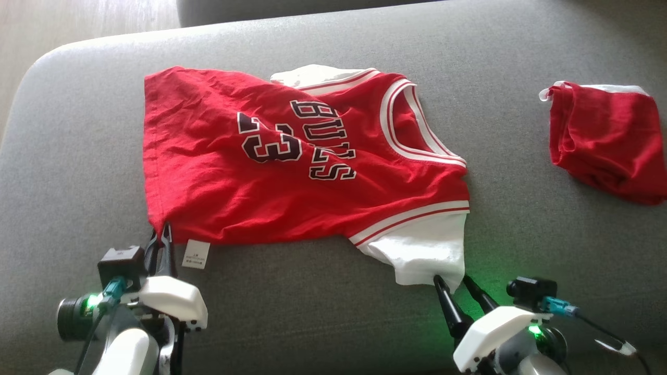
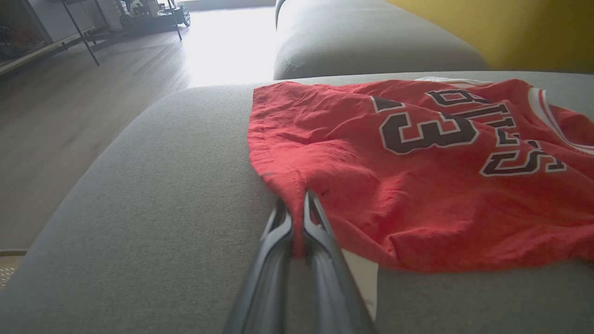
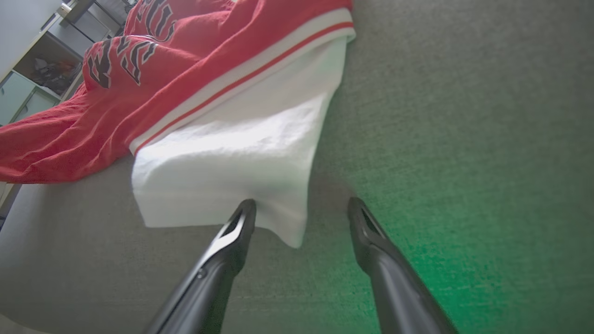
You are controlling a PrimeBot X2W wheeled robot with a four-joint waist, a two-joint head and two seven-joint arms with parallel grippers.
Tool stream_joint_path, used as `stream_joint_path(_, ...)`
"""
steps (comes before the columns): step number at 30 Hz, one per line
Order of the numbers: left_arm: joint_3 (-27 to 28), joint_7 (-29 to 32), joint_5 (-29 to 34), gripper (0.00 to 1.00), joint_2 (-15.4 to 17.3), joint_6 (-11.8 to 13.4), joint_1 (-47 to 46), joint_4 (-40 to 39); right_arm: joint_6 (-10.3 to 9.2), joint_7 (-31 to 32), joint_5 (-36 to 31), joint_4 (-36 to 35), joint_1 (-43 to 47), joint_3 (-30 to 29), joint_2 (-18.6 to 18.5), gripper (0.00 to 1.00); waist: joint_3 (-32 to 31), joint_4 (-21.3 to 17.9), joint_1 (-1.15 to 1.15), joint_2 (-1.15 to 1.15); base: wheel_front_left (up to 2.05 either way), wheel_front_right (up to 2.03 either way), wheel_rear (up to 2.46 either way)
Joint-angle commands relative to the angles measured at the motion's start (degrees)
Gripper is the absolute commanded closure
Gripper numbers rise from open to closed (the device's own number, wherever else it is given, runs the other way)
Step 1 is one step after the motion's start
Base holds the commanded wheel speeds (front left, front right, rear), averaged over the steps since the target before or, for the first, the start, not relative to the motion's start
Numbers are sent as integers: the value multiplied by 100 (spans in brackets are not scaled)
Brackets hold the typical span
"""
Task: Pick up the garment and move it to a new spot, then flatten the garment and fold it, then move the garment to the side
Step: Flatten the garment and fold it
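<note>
We flatten Bulls jersey (image 1: pixel 219 172): left end effector (image 1: pixel 165 227) pinches near-left hem corner (image 1: pixel 154 213), right end effector (image 1: pixel 451 279) spread; next pinch white sleeve (image 1: pixel 427 250).

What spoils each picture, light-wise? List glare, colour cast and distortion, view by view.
Head view: green glow spills on the sofa beside the right gripper. Left wrist view: window glare washes out the floor; the sofa edge bows with the wide lens. Right wrist view: green cast on the sofa, white sleeve nearly overexposed.
</note>
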Motion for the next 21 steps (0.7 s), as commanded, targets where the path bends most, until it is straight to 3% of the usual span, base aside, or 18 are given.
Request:
stream_joint_path(1, 219, -16, 3, 100, 165, 47, -210, -206, -2, -42, 49, -104, -236, 182, -6, 0, 16, 20, 0, 0, 0, 0, 0)
stream_joint_path(2, 214, -16, 0, 100, 166, 48, -217, -206, -2, -41, 15, -98, -262, 224, -6, 0, 25, 29, 0, 0, 0, 0, 0)
stream_joint_path(3, 208, -16, -1, 100, 167, 48, -225, -205, -2, -41, -49, -99, -288, 272, -6, 53, 33, 38, 0, 0, 0, 0, 0)
stream_joint_path(4, 208, -16, -1, 100, 167, 48, -225, -205, -2, -41, -49, -99, -288, 272, -6, 53, 33, 38, 0, 0, 0, 0, 0)
stream_joint_path(5, 203, -16, -4, 100, 168, 49, -232, -203, -2, -61, -86, -113, -310, 300, -6, 100, 43, 47, 0, 0, 0, 0, 0)
stream_joint_path(13, 217, -31, -48, 100, 216, 69, -226, -184, -2, -175, -260, -234, -417, 216, -6, 100, 57, 82, 0, 0, 0, 0, 0)
stream_joint_path(21, 264, 53, -174, 100, 308, 4, -262, -403, -2, -316, -957, -862, -575, -475, -6, 100, -105, 46, 0, 0, 0, 0, 0)
